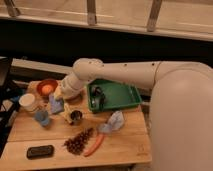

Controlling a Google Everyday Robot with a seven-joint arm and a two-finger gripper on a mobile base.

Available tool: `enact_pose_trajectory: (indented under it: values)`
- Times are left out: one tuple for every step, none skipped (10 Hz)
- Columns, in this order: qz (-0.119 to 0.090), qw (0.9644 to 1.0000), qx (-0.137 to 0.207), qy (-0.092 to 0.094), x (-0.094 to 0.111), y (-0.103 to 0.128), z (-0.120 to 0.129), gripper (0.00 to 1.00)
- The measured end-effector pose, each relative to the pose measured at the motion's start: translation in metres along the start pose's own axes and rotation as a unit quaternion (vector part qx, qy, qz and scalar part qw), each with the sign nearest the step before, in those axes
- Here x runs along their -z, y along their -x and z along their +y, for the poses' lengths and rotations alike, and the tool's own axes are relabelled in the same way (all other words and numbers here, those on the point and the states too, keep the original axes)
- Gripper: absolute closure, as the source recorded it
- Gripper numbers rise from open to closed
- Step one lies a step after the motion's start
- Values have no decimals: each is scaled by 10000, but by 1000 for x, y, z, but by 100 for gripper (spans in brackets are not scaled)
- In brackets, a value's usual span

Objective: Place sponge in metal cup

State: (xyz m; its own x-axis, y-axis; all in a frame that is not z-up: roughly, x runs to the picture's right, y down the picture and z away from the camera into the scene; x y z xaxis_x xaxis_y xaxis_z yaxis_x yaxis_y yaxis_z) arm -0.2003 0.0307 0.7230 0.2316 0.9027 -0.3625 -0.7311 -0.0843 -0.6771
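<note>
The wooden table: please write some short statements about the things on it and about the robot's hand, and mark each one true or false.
1. The hand is over the left part of the wooden table, near the metal cup. True.
2. The hand holds nothing. False: it is shut on the sponge, a pale blue block.
3. The sponge is already inside the metal cup. False: it is beside the cup, to its left and higher.
4. The green tray lies to the right of the metal cup. True.
5. The carrot lies in the green tray. False: it lies on the table near the front edge, beside the pine cone.
</note>
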Motion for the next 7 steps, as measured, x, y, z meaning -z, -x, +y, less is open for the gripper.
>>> enact_pose_trajectory:
  values:
    - [-52,9999,-83,-64,9,-7,-7,100]
    - [-135,9996,-221,-126,22,-18,-19,100]
    - [-208,9988,-383,-201,32,-26,-31,100]
    - [-263,9980,-504,-274,35,-32,-39,100]
    - [-302,9976,-536,-311,35,-33,-45,100]
    - [-356,9972,-572,-332,32,-30,-54,100]
    - [-381,9969,-598,-349,30,-26,-61,100]
